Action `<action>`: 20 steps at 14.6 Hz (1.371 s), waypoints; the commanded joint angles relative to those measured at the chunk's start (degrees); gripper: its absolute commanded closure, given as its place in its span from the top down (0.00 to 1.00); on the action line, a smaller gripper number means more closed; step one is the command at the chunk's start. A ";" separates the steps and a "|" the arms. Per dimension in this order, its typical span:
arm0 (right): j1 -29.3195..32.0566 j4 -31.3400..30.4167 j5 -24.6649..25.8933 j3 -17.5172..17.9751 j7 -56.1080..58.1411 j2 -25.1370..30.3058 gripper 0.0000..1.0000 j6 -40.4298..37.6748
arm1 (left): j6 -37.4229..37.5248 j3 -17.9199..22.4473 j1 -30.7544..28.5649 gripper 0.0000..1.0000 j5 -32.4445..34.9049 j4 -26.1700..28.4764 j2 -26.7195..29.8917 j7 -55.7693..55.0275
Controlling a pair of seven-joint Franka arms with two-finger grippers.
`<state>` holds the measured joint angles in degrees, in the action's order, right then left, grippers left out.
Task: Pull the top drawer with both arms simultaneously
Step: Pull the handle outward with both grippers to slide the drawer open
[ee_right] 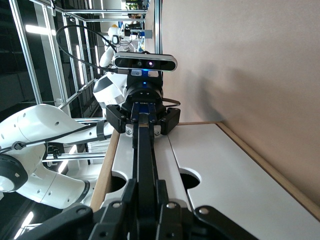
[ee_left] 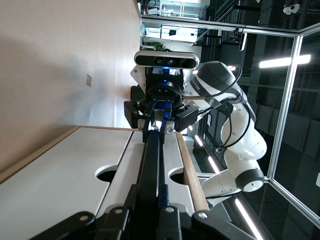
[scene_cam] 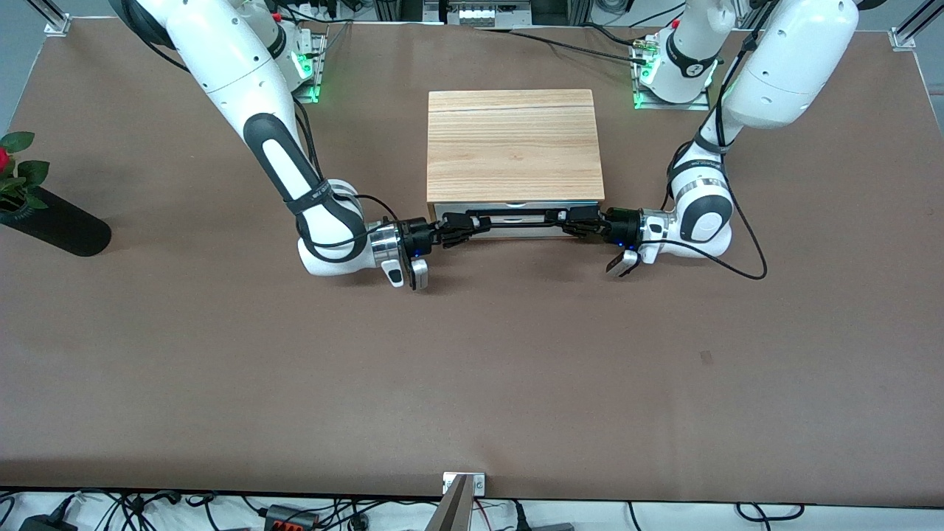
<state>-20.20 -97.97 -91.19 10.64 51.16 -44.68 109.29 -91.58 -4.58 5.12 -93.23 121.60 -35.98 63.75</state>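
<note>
**Both grippers closed on the handle of the top drawer**

At the front of the cabinet (scene_cam: pixel 514 144), which stood on the table (scene_cam: pixel 472 369) between the two arm bases, the top drawer (scene_cam: pixel 516 209) sat in the upper slot, showing only a thin strip of white front below the light-wood top. Its long black bar handle (scene_cam: pixel 516 217) ran along that front. The left gripper (scene_cam: pixel 579 222) was clamped narrowly on the handle's end toward the left arm's end of the table, fingers pinching the bar. The right gripper (scene_cam: pixel 456 230) held the handle's end toward the right arm's end in the same way. Each wrist view looked down the handle (ee_left: pixel 152 160) at the other arm's gripper: the right gripper (ee_left: pixel 161 124) from the left wrist, the left gripper (ee_right: pixel 143 127) from the right wrist. A plant (scene_cam: pixel 15 177) stood well apart from the cabinet, at the table's edge toward the right arm's end.
</note>
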 commanded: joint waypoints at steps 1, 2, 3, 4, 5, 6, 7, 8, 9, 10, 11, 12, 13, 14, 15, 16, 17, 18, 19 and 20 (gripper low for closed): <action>1.22 4.00 0.14 0.52 -1.33 -1.02 0.08 -1.72 | -0.61 -0.08 0.24 0.01 0.07 -3.63 -4.10 -0.55; 1.30 4.97 -0.73 0.52 -1.15 -1.20 0.08 -1.63 | -0.61 -0.08 0.24 0.01 0.07 -4.60 -4.80 -0.64; 1.30 5.24 -1.44 0.52 -0.98 -1.20 0.08 -1.54 | -0.61 -0.08 0.15 0.01 0.07 -5.57 -5.15 -1.08; 1.39 5.33 -1.97 0.43 -0.72 -1.20 0.08 -1.45 | -0.61 0.18 0.15 0.01 0.16 -6.45 -5.33 -2.12; 1.39 5.42 -2.15 0.34 -0.63 -1.20 0.08 -1.02 | -0.61 0.44 0.15 0.01 0.16 -7.16 -5.33 -3.27; 1.57 6.11 -2.15 0.43 -0.63 -1.81 0.08 -0.14 | -0.61 0.53 0.15 0.01 0.25 -8.12 -5.42 -3.97; 1.57 7.51 -2.15 0.43 -0.63 -2.42 0.08 0.30 | -0.61 0.71 0.15 0.01 0.33 -9.17 -5.86 -4.68; 1.57 8.92 -2.58 0.43 -0.63 -3.21 0.08 1.09 | -0.61 0.80 0.06 0.01 0.42 -10.40 -6.38 -5.12; 1.57 9.98 -3.81 0.43 -0.63 -3.74 0.08 2.06 | -0.61 0.80 -0.20 0.01 0.42 -11.37 -6.91 -5.30; 1.48 10.42 -5.04 0.43 -0.02 -4.27 0.08 2.67 | -0.61 0.80 -0.20 0.01 0.42 -12.08 -7.18 -5.82; 1.57 10.95 -5.92 0.43 1.12 -4.54 0.08 3.29 | -0.70 1.06 -0.12 0.01 0.51 -12.87 -7.53 -6.26; 1.66 11.30 -6.89 0.34 1.48 -4.63 0.08 3.38 | -0.61 1.58 -0.12 0.01 0.51 -14.09 -8.31 -6.61; 2.09 11.48 -7.24 0.34 1.57 -4.71 0.08 3.38 | -0.61 1.85 -0.20 0.01 0.86 -14.98 -8.76 -6.79; 2.62 11.48 -7.33 0.34 1.57 -4.72 0.08 3.30 | -0.70 1.94 -0.20 0.01 0.86 -16.03 -9.20 -7.31; 2.88 11.74 -7.42 0.43 1.57 -4.63 0.08 3.30 | -0.61 2.11 -0.20 0.01 0.86 -16.91 -9.37 -7.93; 2.89 11.92 -8.03 0.43 1.92 -4.71 0.08 3.38 | -0.61 2.38 -0.20 0.01 0.86 -17.27 -9.38 -8.11; 2.89 11.92 -9.43 0.34 2.18 -4.63 0.08 3.38 | -0.70 2.47 -0.12 0.01 0.86 -17.36 -9.38 -8.11; 2.89 11.92 -9.71 0.34 2.62 -4.63 0.08 3.30 | -0.70 2.47 -0.20 0.01 0.86 -17.36 -9.38 -8.11; 2.89 11.92 -9.79 0.34 3.24 -4.71 0.09 3.38 | -0.70 2.47 -0.20 0.01 0.86 -17.27 -9.38 -8.11; 2.80 11.92 -9.80 0.34 3.33 -4.72 0.10 3.38 | -0.61 2.47 -0.20 0.11 0.86 -17.27 -9.46 -8.11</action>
<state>-19.23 -87.99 -98.06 10.36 53.90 -50.22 114.42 -91.75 -3.39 4.87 -93.17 104.92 -44.13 57.34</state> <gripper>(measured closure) 0.806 0.819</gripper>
